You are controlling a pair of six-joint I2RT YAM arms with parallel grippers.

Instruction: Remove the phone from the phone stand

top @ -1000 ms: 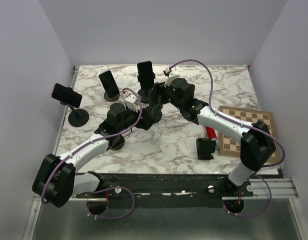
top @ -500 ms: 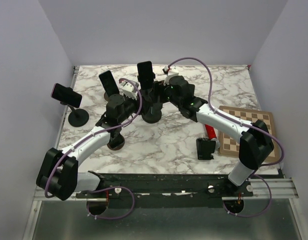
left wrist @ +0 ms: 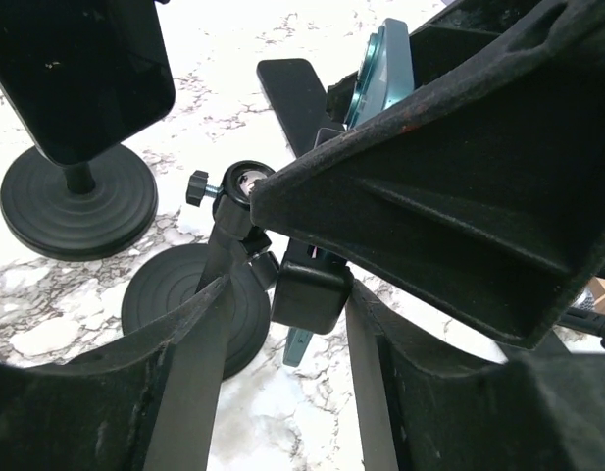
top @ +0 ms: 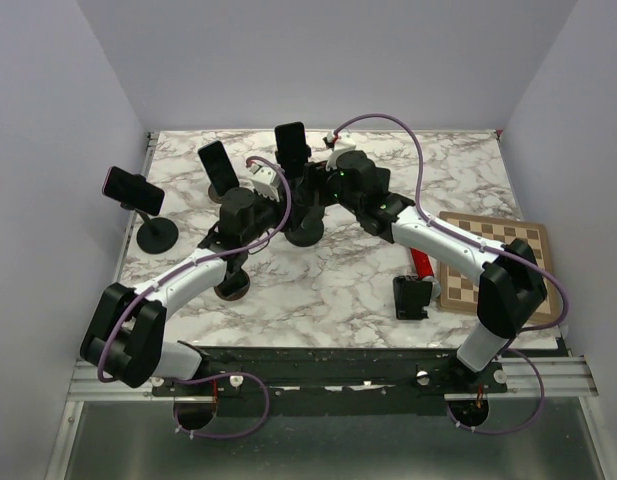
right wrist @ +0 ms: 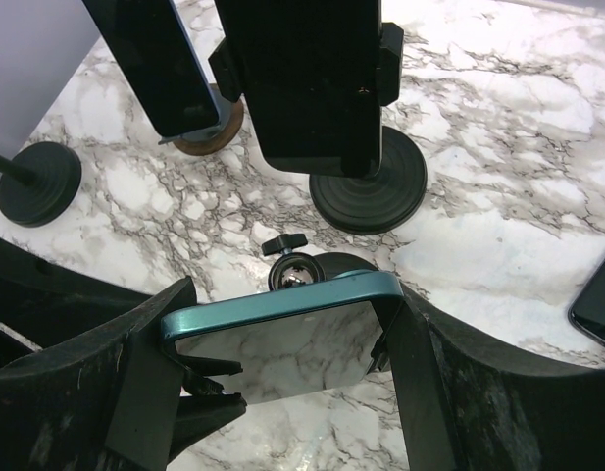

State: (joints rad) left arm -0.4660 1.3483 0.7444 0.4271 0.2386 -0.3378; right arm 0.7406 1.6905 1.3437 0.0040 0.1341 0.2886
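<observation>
A teal phone (right wrist: 273,306) sits crosswise in the clamp of a black phone stand, whose ball joint (right wrist: 294,275) shows just behind it. My right gripper (right wrist: 282,365) is shut on the phone, one finger on each long side. In the left wrist view the phone (left wrist: 380,69) stands edge-on above the stand's black clamp block (left wrist: 307,294). My left gripper (left wrist: 287,334) is open, its fingers either side of that block, with a gap on the left. The stand's round base (top: 305,235) is in the table's middle, both grippers meeting above it.
Other black phones stand on stands behind: one at centre back (top: 290,150), one left of it (top: 218,167), one at far left (top: 131,190) over a black base (top: 156,235). A chessboard (top: 493,260), a red item (top: 421,265) and a black holder (top: 410,297) lie right.
My left arm has moved forward, bringing its gripper up to the central stand. My right gripper has stayed at the phone, shifting only slightly.
</observation>
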